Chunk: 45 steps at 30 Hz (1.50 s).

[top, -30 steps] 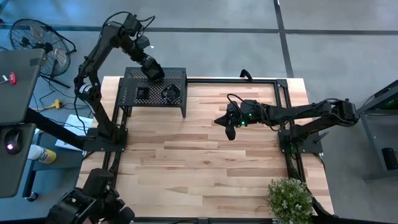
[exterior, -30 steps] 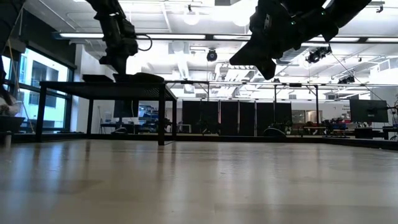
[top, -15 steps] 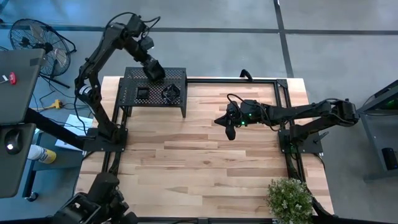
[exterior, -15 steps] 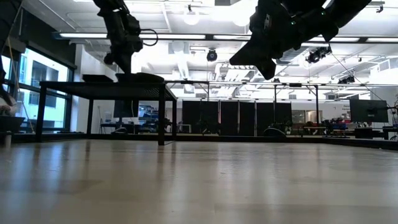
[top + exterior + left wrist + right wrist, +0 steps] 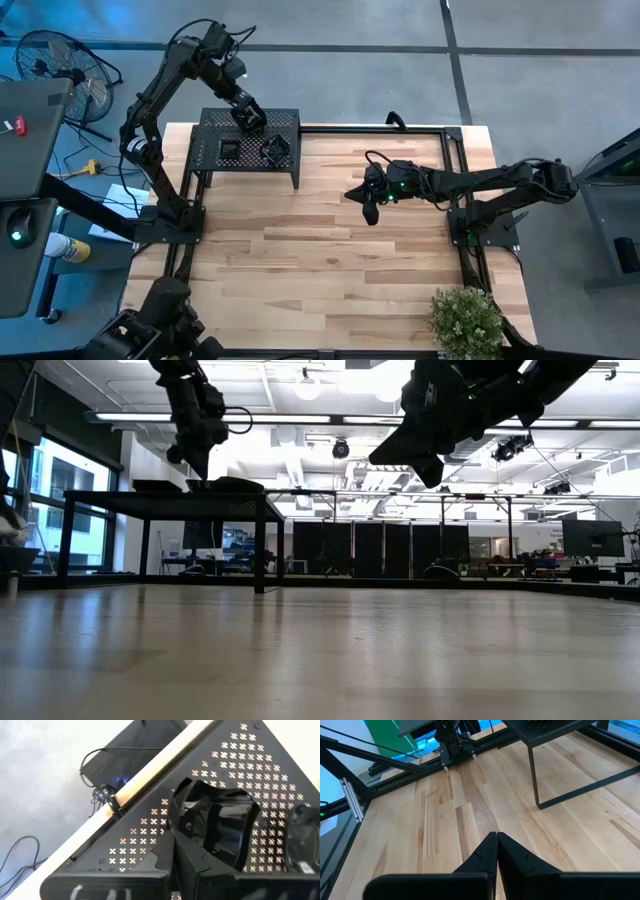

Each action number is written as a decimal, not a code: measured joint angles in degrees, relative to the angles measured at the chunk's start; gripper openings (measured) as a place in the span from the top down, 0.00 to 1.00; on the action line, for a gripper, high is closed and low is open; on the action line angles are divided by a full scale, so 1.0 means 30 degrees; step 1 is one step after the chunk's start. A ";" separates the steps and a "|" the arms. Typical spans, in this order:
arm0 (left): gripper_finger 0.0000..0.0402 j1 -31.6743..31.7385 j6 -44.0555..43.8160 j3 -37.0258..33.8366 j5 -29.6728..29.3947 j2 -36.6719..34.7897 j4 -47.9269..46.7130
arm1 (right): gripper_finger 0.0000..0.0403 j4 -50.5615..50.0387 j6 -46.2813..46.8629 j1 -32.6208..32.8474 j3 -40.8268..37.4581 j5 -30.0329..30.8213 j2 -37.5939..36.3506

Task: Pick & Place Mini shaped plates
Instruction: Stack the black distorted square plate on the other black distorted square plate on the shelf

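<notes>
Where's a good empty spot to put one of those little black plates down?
The wooden table lies bare from the black rack to the potted plant. It is crowded on the rack, where three plates sit beneath the left gripper.

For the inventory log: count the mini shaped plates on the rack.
3 visible: a square plate on the rack's left half, a wavy-edged plate to its right and another at the left gripper's fingers. The left gripper may hide more.
</notes>
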 joint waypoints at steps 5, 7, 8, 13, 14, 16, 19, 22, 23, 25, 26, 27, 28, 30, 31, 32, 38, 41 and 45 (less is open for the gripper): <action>0.94 -0.0011 -0.0534 0.0000 -0.1210 0.0000 0.0163 | 0.99 0.0000 -0.0091 0.0001 0.0000 0.0000 0.0000; 0.88 -0.0011 -0.0536 0.0000 -0.1499 0.0000 0.0162 | 1.00 0.0000 -0.0124 0.0001 0.0000 0.0000 0.0000; 0.84 -0.0011 -0.0541 0.0000 -0.1495 0.0000 0.0162 | 1.00 0.0000 -0.0134 0.0001 0.0000 0.0000 0.0000; 0.69 -0.0011 -0.0422 0.0000 -0.0323 0.0000 0.0155 | 0.99 0.0000 -0.0138 0.0001 0.0000 0.0074 0.0000; 0.67 -0.0012 -0.0307 0.0000 -0.0096 0.0000 0.0155 | 0.99 0.0000 -0.0138 -0.0006 0.0000 0.0087 0.0000; 0.64 -0.0158 -0.0148 0.0000 -0.0068 0.0000 0.0155 | 0.99 0.0000 -0.0138 -0.0006 0.0000 0.0087 0.0000; 0.64 -0.0538 -0.0018 0.0000 -0.0833 0.0000 0.0155 | 1.00 0.0000 -0.0146 0.0001 0.0000 0.0087 0.0000; 0.66 -0.0855 0.0198 -0.0313 -0.1154 0.0001 0.0504 | 0.99 0.0000 -0.0153 -0.0006 0.0000 0.0254 0.0000; 0.68 -0.0931 0.0301 -0.0472 -0.1201 0.0009 0.0523 | 0.99 -0.0001 -0.0165 -0.0006 0.0000 0.0318 0.0000; 0.72 -0.0944 0.0406 -0.0822 -0.1271 0.0015 0.0606 | 0.99 -0.0004 -0.0211 -0.0006 0.0000 0.0384 0.0000; 0.75 -0.0951 0.0410 -0.0949 -0.1516 0.0015 0.0617 | 0.99 -0.0005 -0.0216 -0.0006 0.0000 0.0391 0.0000; 0.79 -0.1039 0.0420 -0.1028 -0.1738 0.0022 0.0606 | 0.99 -0.0004 -0.0214 -0.0006 0.0000 0.0401 0.0000; 0.83 -0.1066 0.0420 -0.1041 -0.2064 0.0029 0.0578 | 0.99 -0.0002 -0.0208 -0.0006 0.0000 0.0401 0.0000; 0.93 -0.1124 0.0544 -0.1001 -0.2350 0.0026 0.0606 | 0.99 -0.0007 -0.0204 -0.0006 0.0000 0.0402 0.0007; 0.96 -0.1126 0.0603 -0.0935 -0.2362 0.0022 0.0591 | 0.99 -0.0007 -0.0203 -0.0006 0.0000 0.0408 0.0004; 0.98 -0.1126 0.0617 -0.0840 -0.2360 0.0011 0.0630 | 0.99 -0.0007 -0.0197 -0.0006 0.0000 0.0408 0.0004; 0.99 -0.0923 0.0617 0.0102 -0.2015 -0.0036 0.0538 | 0.98 -0.0007 -0.0182 -0.0006 0.0000 0.0423 0.0007; 1.00 -0.0463 0.0394 0.0372 -0.0401 -0.0058 0.0382 | 0.98 -0.0007 -0.0196 -0.0006 0.0000 0.0423 0.0007; 1.00 -0.0051 0.0286 0.0364 0.0438 -0.0051 -0.0070 | 0.98 -0.0007 -0.0189 -0.0006 0.0000 0.0423 0.0007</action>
